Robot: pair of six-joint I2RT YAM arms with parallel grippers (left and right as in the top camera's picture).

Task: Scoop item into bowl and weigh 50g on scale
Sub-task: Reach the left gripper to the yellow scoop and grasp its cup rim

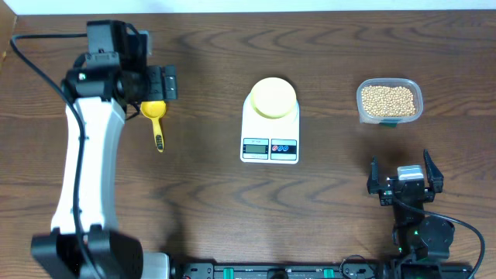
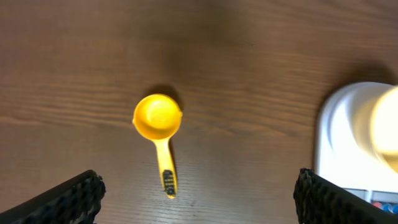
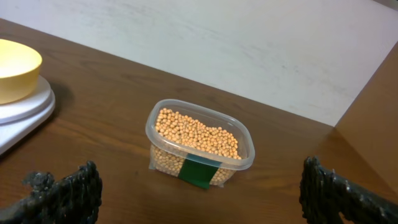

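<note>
Left pincer (image 1: 164,83) and right pincer (image 1: 401,164) gape empty, while loose, likely spill-prone beans (image 1: 388,98) fill a tub (image 1: 416,111) right of the scale (image 1: 270,139), and the seemingly light, stiff scoop (image 1: 153,110), probably best gripped mid-handle, lies left of it.

Yellow scoop (image 2: 158,118), clear tub (image 3: 249,154), wooden table (image 1: 209,201)
The scoop is laid cup-up, well apart to the left of the tub; a green label (image 3: 199,173) is seen on the tub's wall.
</note>
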